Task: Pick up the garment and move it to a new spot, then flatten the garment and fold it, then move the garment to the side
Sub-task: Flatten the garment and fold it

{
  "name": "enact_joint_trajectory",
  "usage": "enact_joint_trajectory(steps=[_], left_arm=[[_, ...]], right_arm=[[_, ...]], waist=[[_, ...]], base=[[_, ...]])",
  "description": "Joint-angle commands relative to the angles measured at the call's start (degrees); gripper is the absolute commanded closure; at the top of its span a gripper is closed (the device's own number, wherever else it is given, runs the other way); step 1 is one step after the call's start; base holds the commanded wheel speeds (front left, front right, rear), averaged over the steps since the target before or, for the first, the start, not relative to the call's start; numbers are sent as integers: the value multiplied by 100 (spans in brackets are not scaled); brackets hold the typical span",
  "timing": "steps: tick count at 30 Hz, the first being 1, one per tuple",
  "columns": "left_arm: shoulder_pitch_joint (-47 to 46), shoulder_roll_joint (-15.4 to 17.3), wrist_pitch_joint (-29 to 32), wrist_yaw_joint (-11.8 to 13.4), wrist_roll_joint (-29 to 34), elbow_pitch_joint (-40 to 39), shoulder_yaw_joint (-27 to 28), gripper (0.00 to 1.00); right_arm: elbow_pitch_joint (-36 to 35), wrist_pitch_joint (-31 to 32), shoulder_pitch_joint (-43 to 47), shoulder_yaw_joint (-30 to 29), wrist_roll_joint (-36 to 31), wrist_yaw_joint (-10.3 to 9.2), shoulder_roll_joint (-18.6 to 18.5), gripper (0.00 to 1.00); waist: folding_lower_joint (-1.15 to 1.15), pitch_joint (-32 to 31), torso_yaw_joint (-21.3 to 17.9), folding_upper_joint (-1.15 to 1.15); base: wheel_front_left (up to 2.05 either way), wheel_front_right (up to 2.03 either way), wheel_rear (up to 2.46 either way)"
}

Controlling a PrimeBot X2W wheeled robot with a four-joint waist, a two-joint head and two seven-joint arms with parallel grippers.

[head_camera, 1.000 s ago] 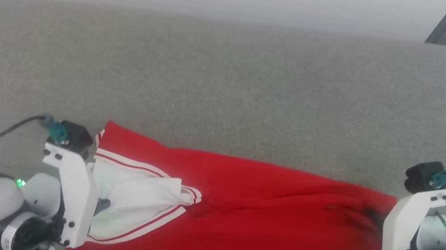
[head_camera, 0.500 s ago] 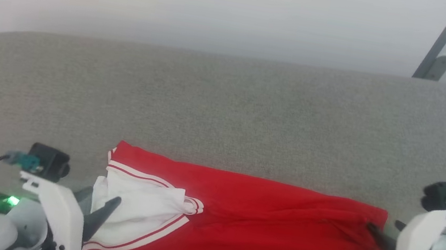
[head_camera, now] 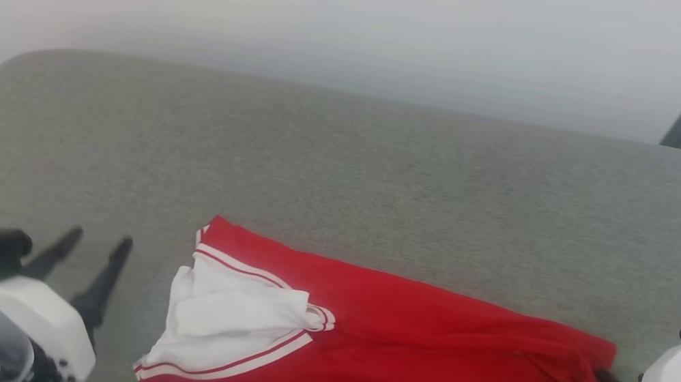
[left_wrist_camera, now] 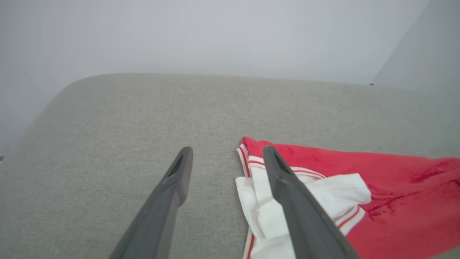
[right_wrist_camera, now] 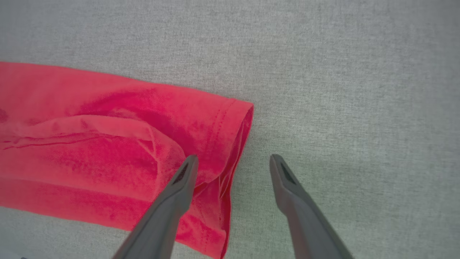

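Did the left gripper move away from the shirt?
Yes. The left gripper pulled back leftward, off the white sleeve of the shirt.

Head camera looks down on garment [head_camera: 421,370]; wrist cameras near its ends.

Red short-sleeved garment [head_camera: 409,361], folded lengthwise into a long band, laid flat along the near edge of a grey fabric-covered surface [head_camera: 344,171]. At the robot's left end, white sleeve bunched on top, edged in red-and-white striped trim. At the right end, stitched red hem, doubled over and slightly rumpled. Shallow creases along the red cloth.
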Motion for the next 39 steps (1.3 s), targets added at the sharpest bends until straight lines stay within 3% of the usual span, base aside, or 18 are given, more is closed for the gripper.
enact_joint_trajectory(steps=[1, 5, 14, 15, 16, 24, 27, 32, 39], left_arm=[[139, -126, -44, 34, 227, 10, 286, 0], [679, -606, -35, -89, 1002, 29, 1329, 0], [1626, -1756, -37, -778, 2452, 14, 3228, 0], [1698, -1899, -38, -864, 2607, -7, 3440, 0], [1767, -2038, -38, -954, 2753, -29, 3628, 0], [2051, -3122, -38, -1822, 3609, 79, 4857, 0], [2075, -3382, -38, -2079, 3884, 195, 5196, 0], [2011, -3658, -38, -2330, 4204, 328, 5541, 0], [1872, -3830, -39, -2432, 4463, 382, 5704, 0]], right_arm=[[102, 31, -62, -1, 56, -8, 3, 0], [461, 79, -181, 69, 223, -8, 30, 0], [1239, 159, -463, 520, 502, -4, 191, 0], [1288, 156, -488, 604, 524, -4, 228, 70], [1312, 133, -509, 698, 551, -2, 253, 100], [1440, -168, -727, 942, 902, 2, 173, 100], [1390, -283, -795, 987, 985, -5, 41, 100], [1388, -460, -896, 936, 1074, -12, -309, 100], [1651, -742, -1055, 648, 981, -11, -810, 100]], waist=[[0, 42, 73, 0], [0, 100, 206, 0], [0, 254, 460, 0], [0, 269, 485, 0], [0, 284, 508, 0], [0, 381, 604, 0], [0, 406, 590, 0], [0, 440, 527, 0], [0, 505, 428, 0]], base=[[0, 0, 0], [0, 0, 0], [0, 0, 0], [0, 0, 0], [0, 0, 0], [0, 0, 0], [0, 0, 0], [0, 0, 0], [0, 0, 0]])
